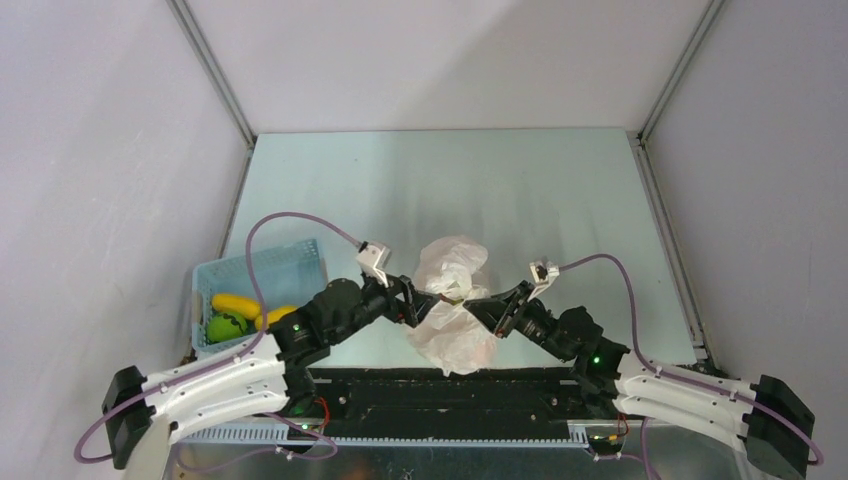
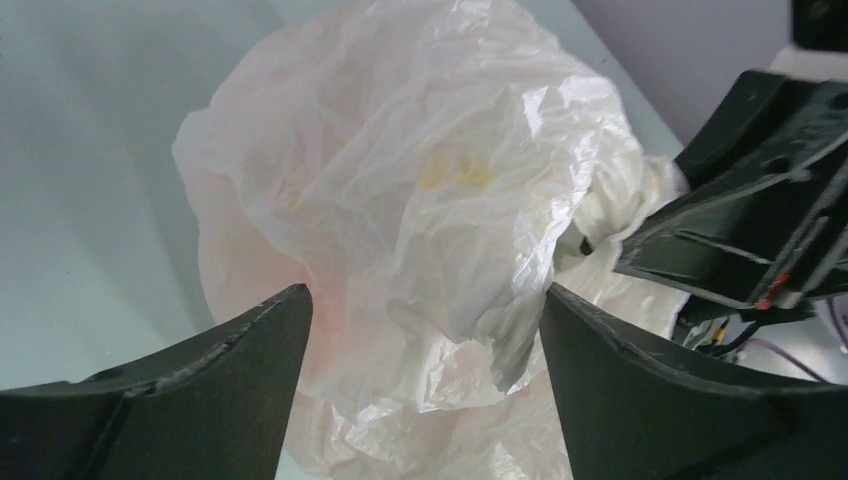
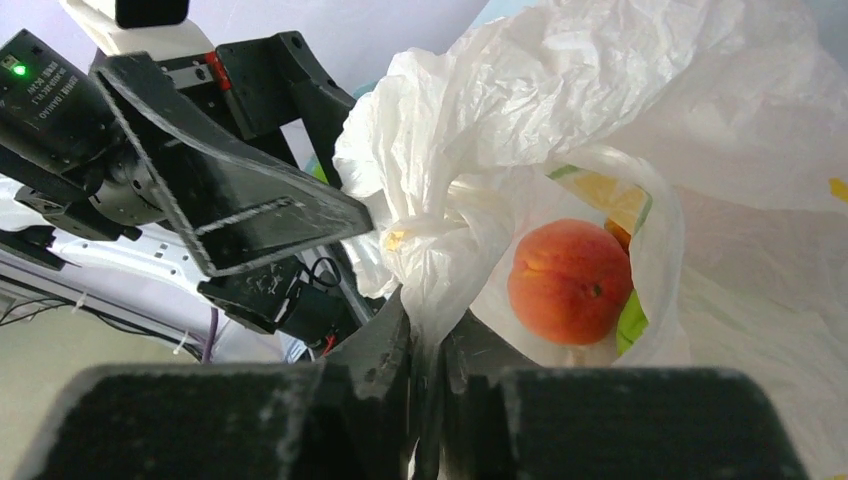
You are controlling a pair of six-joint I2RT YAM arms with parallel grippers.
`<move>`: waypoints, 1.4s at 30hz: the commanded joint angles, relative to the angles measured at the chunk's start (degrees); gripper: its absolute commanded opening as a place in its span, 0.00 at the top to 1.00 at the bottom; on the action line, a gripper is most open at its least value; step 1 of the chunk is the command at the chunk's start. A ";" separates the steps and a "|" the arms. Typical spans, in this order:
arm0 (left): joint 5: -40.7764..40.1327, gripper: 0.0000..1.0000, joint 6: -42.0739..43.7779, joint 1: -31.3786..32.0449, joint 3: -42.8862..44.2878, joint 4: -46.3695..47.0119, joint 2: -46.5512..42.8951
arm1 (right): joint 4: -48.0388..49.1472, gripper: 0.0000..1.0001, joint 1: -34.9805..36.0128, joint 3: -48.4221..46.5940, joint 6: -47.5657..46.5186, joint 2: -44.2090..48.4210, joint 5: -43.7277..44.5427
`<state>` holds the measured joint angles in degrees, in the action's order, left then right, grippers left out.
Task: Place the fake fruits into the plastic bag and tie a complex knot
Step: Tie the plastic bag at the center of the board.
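Observation:
The white crinkly plastic bag (image 1: 455, 265) lies in the middle of the table, between my two grippers. My right gripper (image 3: 425, 330) is shut on a twisted, bunched tail (image 3: 440, 230) at the bag's neck. A peach-orange fruit (image 3: 570, 282) shows through an opening in the bag, just right of that tail. My left gripper (image 2: 424, 300) is open wide, with the bag's bulging plastic (image 2: 420, 180) between and beyond its fingers. In the top view the left gripper (image 1: 418, 300) and the right gripper (image 1: 497, 312) face each other across the bag's neck.
A light blue slatted basket (image 1: 300, 255) stands at the left, holding a yellow banana (image 1: 235, 303) and a green fruit (image 1: 226, 327). The right gripper's black body (image 2: 740, 230) sits close on the right in the left wrist view. Grey walls enclose the table.

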<state>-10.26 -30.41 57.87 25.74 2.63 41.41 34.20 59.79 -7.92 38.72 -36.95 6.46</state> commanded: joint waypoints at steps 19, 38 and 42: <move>1.34 0.24 4.30 0.33 2.45 0.89 2.44 | -37.70 0.11 -10.98 -22.28 -10.34 0.03 -16.20; 2.88 0.42 4.10 0.32 1.53 1.42 2.06 | -29.33 0.17 -8.20 -27.52 -9.44 -13.46 -13.80; 2.97 0.43 4.10 0.32 1.34 1.80 2.16 | -28.24 0.28 -8.20 -27.76 -8.91 -14.72 -14.72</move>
<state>-8.08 -27.38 57.91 25.98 2.42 44.03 2.55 51.27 -32.71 29.67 -50.81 -8.10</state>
